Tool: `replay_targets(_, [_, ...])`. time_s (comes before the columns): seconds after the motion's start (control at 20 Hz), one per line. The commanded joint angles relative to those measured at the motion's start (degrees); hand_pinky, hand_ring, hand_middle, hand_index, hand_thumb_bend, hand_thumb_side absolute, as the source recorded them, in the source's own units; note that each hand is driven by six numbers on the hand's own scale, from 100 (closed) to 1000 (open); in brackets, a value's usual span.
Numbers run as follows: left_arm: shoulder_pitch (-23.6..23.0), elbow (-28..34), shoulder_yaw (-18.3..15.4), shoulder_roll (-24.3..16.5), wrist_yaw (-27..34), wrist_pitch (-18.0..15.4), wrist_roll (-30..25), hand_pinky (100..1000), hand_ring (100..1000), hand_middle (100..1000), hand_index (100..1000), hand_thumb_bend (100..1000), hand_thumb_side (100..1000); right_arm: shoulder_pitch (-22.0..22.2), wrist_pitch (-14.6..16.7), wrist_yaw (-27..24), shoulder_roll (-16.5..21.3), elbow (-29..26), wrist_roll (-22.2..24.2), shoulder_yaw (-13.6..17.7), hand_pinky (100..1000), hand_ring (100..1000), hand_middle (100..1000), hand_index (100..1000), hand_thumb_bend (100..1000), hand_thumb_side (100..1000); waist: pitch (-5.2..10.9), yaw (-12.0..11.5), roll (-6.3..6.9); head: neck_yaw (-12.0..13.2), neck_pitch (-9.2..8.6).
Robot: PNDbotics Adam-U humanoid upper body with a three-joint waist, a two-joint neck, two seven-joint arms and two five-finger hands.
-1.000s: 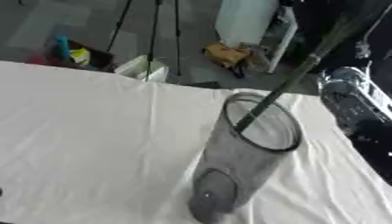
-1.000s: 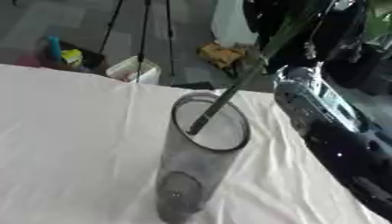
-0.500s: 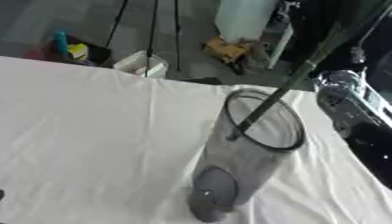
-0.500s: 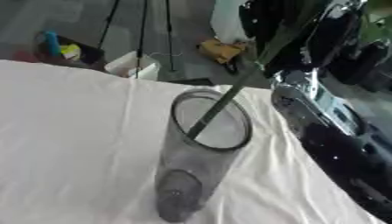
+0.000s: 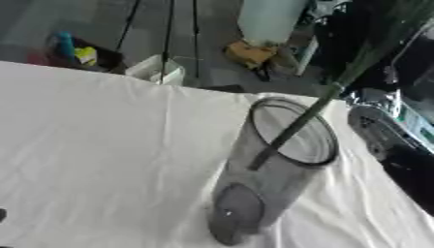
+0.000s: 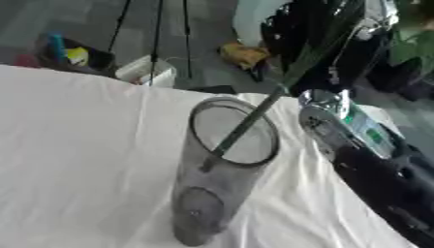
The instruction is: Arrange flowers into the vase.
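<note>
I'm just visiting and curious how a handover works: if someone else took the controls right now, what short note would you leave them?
Left robot hand: not in view.
Right robot hand: not clearly visible; only the right arm shows, black and silver, along the right edge.
Vase: clear, upright on the white tablecloth, near the table's right side.
Flower stem: green, leaning up to the right, its lower end already inside the vase mouth and its top running out of the picture.
Done: one stem has entered the vase.
Left: probably lower it fully and let go, then add any further flowers; none are visible on the table.
</note>
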State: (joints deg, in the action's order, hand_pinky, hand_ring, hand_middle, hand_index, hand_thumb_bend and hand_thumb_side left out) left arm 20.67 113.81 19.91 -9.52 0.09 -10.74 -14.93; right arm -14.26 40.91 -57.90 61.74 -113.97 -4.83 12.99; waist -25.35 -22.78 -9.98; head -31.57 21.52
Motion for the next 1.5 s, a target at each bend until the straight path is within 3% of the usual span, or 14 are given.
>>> replay_targets(0.05, [0.41,0.78,0.49,0.07,-0.25,-0.3,-0.09,634,720,889,831,195,1000,0.19,0.98,1.7,1.31,-0.62,0.26,0.38,100,100,100,176,100,942,0.17,0.21,0.51,-0.12,-0.98])
replay_targets(0.3, [0.36,0.78,0.44,0.08,-0.32,-0.28,-0.12,633,721,890,831,195,1000,1.31,2.76,4.47,1.08,-0.62,0.55,0.53,100,100,100,181,100,976,0.06,0.47,0.6,-0.01,-1.12])
replay_targets(0.5, [0.32,0.78,0.38,0.06,-0.4,-0.28,-0.09,633,721,892,831,195,1000,2.61,3.42,9.4,0.92,-0.62,0.13,1.14,244,100,100,185,100,1000,0.06,0.77,0.69,0.24,-0.94])
replay_targets(0.6, [0.3,0.78,0.35,0.06,-0.4,-0.27,-0.07,633,722,892,831,195,1000,3.33,3.21,12.36,0.86,-0.62,-0.21,1.22,338,209,100,185,100,1000,0.09,0.94,0.75,0.4,-0.75])
replay_targets(0.65, [0.3,0.78,0.35,0.06,-0.39,-0.26,-0.07,633,722,892,831,195,1000,3.6,3.07,13.73,0.78,-0.62,-0.43,1.22,338,209,100,185,100,1000,0.1,0.98,0.77,0.44,-0.68])
replay_targets(0.7, [0.31,0.78,0.34,0.06,-0.37,-0.26,-0.06,633,722,893,831,196,1000,3.9,2.95,14.99,0.77,-0.62,-0.61,1.17,379,311,100,185,100,1000,0.14,1.05,0.81,0.52,-0.55])
replay_targets(0.75, [0.32,0.78,0.32,0.06,-0.32,-0.26,-0.04,633,722,893,831,196,1000,4.24,2.83,16.25,0.75,-0.62,-0.7,1.13,379,311,100,185,100,1000,0.18,1.11,0.85,0.59,-0.42])
replay_targets(0.8, [0.33,0.78,0.32,0.07,-0.26,-0.28,-0.04,634,722,893,831,196,1000,4.54,2.76,17.38,0.74,-0.62,-0.86,1.08,395,376,100,184,100,1000,0.24,1.15,0.92,0.64,-0.24])
replay_targets(1.1, [0.4,0.78,0.32,0.13,0.23,-0.57,-0.09,634,723,893,831,195,1000,5.85,2.4,22.21,0.83,-0.62,-1.96,0.67,416,421,100,184,100,1000,0.55,1.22,1.53,-0.37,0.29])
replay_targets(1.25, [0.42,0.78,0.39,0.16,0.37,-0.66,-0.19,634,723,894,831,194,1000,5.82,0.89,21.84,0.86,-0.62,-2.43,-0.39,419,420,100,180,100,1000,0.56,1.13,1.7,-0.71,0.35])
replay_targets(1.5, [0.33,0.78,0.53,0.15,0.46,-0.57,-0.45,635,724,895,832,195,1000,3.71,-4.56,13.74,1.63,-0.62,-0.38,-1.35,415,418,100,178,100,1000,0.69,1.21,1.73,-0.87,0.58])
